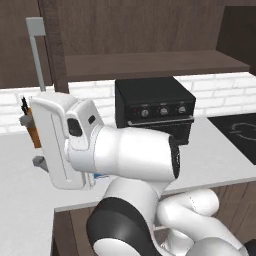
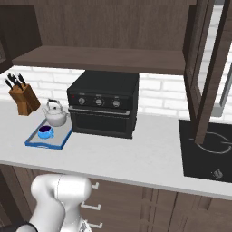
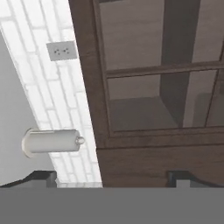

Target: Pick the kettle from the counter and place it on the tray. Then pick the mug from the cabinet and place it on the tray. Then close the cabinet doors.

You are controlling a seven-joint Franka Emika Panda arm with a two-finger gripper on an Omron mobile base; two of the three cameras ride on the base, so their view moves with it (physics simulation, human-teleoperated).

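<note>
The silver-grey kettle (image 2: 55,113) and the small blue mug (image 2: 45,132) both stand on the blue-rimmed tray (image 2: 59,139), at the left of the counter (image 2: 136,154) in the right base view. The cabinet doors stand open: one (image 2: 206,68) at the right, another edge-on with its silver bar handle (image 1: 36,47) at the left. The cabinet shelf (image 2: 104,59) is bare. My gripper (image 3: 111,178) is open with nothing between its fingertips (image 3: 40,176). In the rolled hand view it faces the brown frame of a translucent-panelled door (image 3: 144,153).
A black countertop oven (image 2: 104,104) stands beside the tray, and a knife block (image 2: 22,97) stands at the far left. A dark cooktop (image 2: 208,149) lies at the right. A white cylinder (image 3: 52,142) and a wall outlet (image 3: 61,50) are on the brick wall side.
</note>
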